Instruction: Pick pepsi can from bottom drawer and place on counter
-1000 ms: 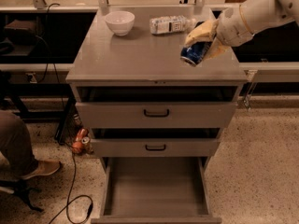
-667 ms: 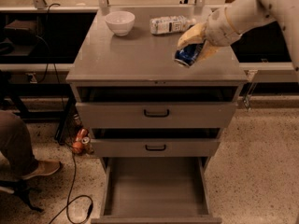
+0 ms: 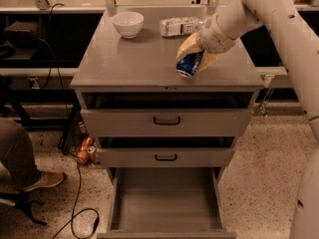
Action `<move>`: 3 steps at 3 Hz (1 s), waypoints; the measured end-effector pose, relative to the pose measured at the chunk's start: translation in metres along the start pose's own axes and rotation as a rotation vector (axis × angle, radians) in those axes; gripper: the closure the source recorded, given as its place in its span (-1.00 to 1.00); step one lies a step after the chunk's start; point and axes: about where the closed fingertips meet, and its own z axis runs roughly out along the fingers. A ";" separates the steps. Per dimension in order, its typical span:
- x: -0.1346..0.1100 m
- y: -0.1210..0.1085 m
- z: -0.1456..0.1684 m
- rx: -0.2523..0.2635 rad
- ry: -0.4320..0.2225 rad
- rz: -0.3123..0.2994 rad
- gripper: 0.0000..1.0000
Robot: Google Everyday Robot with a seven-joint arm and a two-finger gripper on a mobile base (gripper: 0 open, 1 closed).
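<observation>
**Q:** Entry 1: change vs. approx. 1 s ago?
**A:** Pincer (image 3: 195,58) w/ can (image 3: 187,64) has been shifted left and lowered toward the worktop (image 3: 129,63). Front-right area is now reached. The can was carried higher and further right before.

**Q:** Meaning for task?
**A:** Pick is judged done. Bottom drawer (image 3: 164,198) is left pulled out, floor bare, no can in it. Placing is judged to be in hand; release not yet made.

**Q:** Entry 2: pincer, how far open?
**A:** Clenched on the can, closed to approx. the can's width, w/ one finger seen over its upper side and one at its right. Nothing else is touched.

**Q:** Can, pos.?
**A:** Held tilted, lower end at or just above the worktop; contact can't be told. Kept well apart from bowl (image 3: 127,24) and bottle (image 3: 179,26) at the back.

**Q:** Next req.?
**A:** Judged: can to be settled on the worktop, then let go. Roll risk is noted if it is released tilted.
</observation>
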 end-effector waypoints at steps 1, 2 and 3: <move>0.000 -0.004 0.024 -0.037 -0.031 -0.007 0.96; 0.000 -0.009 0.040 -0.056 -0.050 -0.013 0.37; -0.002 -0.013 0.048 -0.065 -0.063 -0.015 -0.07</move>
